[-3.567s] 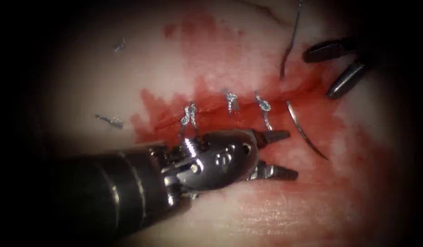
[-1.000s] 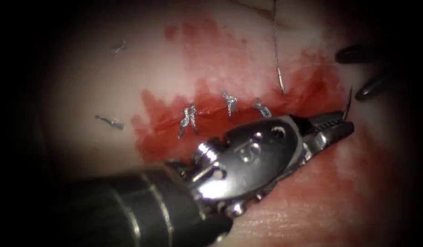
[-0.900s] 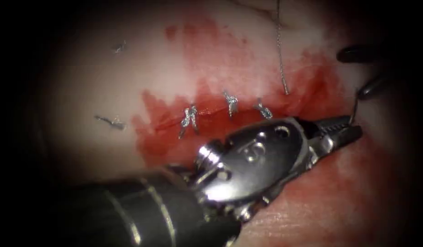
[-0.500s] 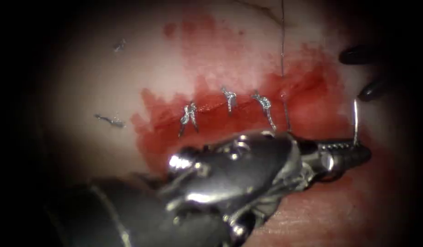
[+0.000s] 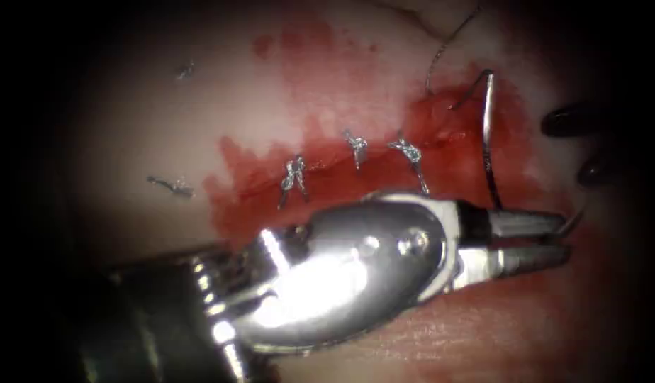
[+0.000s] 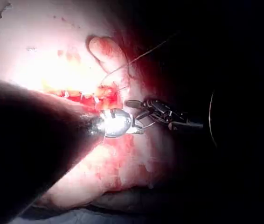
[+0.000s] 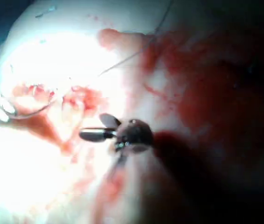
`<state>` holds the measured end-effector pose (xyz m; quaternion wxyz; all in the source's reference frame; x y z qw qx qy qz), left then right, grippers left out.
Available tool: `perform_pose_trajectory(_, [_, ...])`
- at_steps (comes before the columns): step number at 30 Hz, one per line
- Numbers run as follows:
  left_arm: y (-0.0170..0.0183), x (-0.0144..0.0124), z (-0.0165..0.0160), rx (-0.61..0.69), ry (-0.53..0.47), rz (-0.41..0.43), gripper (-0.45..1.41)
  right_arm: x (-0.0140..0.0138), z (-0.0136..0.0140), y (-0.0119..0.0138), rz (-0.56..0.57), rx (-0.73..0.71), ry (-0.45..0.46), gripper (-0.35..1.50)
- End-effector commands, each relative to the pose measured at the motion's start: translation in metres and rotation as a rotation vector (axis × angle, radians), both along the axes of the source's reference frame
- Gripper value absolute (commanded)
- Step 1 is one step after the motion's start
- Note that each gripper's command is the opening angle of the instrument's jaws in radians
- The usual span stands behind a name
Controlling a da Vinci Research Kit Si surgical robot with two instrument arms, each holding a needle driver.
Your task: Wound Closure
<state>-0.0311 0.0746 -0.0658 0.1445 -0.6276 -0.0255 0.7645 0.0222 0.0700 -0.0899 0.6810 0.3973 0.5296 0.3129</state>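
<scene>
The left end effector (image 5: 563,240) comes in from the endoscope view's lower left, its bright polished wrist lying over the lower lip of the cut. Its two jaws point to the right and pinch the needle (image 5: 488,149) near the pointed end of its curve, with the tip poking out just beyond the jaw tips. A narrow gap shows between the jaws behind the pinch. From there the needle arches upward, out of the tissue (image 5: 384,57), its blunt end hooking over above the right end of the cut (image 5: 320,170). The thread (image 5: 444,50) leaves that blunt end, dips to the tissue just beside it and runs up and to the right over the pale surface.

The right end effector (image 5: 586,145) sits at the far right edge, near the needle but apart from it. Its two dark jaws are spread and hold nothing.

Three knotted stitches (image 5: 356,145) cross the cut to the left of the needle, the rightmost one just above the left tool's wrist. Red fluid (image 5: 327,78) stains the tissue around the cut and above it. Two cut ends of thread (image 5: 170,186) lie on pale tissue well to the left.

In the left wrist view the left end effector (image 6: 139,125) lies beside the cut, with the right end effector (image 6: 169,116) just beyond it.
</scene>
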Motion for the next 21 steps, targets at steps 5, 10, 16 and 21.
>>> perform_pose_trajectory(5, [0.0023,-0.0015,0.0014,-0.158,0.111,0.018,-0.35,0.0002,-0.0006,0.0013,0.045,0.064,0.028,0.76])
perform_pose_trajectory(10, [0.004,-0.001,0.0026,-0.219,0.177,0.007,-0.35,-0.0002,-0.0012,0.0021,0.071,0.089,0.033,0.76])
perform_pose_trajectory(16, [0.0037,-0.0004,0.004,-0.234,0.21,-0.006,-0.35,0.0001,-0.0022,0.0034,0.099,0.11,0.04,0.93])
perform_pose_trajectory(21, [0.0023,-0.0007,0.0053,-0.265,0.234,-0.006,-0.35,0.0014,-0.0025,0.0025,0.099,0.13,0.044,0.89])
